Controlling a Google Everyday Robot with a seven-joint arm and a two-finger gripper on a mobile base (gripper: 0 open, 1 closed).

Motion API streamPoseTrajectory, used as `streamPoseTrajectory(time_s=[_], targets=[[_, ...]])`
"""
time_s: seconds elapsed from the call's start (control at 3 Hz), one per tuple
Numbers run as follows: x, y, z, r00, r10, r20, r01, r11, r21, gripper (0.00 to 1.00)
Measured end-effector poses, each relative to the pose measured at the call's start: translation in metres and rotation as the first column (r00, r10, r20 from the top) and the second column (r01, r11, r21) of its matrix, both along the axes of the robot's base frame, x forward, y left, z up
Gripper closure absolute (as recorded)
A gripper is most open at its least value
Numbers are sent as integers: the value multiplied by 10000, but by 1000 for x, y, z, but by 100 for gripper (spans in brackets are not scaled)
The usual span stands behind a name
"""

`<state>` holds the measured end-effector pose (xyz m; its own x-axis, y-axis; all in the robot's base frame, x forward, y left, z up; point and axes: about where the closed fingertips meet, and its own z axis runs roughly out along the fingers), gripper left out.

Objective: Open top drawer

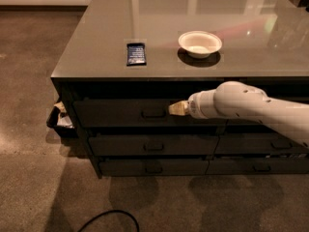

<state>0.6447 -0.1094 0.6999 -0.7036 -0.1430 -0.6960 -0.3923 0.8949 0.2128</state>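
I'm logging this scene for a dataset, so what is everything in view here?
countertop: one, glossy grey
bowl: one, white, on the countertop
packet: one, dark blue, left of the bowl
top drawer: one, dark grey-brown, under the countertop's left part, loop handle at centre
lower drawers: four visible, dark, two rows beneath
bin: one, dark, on the floor at the left end
cable: one, black, on the floor in front
arm: one, white, from the right
gripper: one, tan, just right of the handle

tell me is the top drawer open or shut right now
Shut. The top drawer sits back under the countertop, no interior showing; the gripper hovers beside its handle.
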Motion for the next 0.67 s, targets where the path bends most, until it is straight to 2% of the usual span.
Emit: streamPoseTrajectory(time_s=[0.33,0.67], targets=[[10,-1,6,9954,-676,672,640,9964,551,64],[13,-3,22,9861,-1021,1310,910,9919,883,87]])
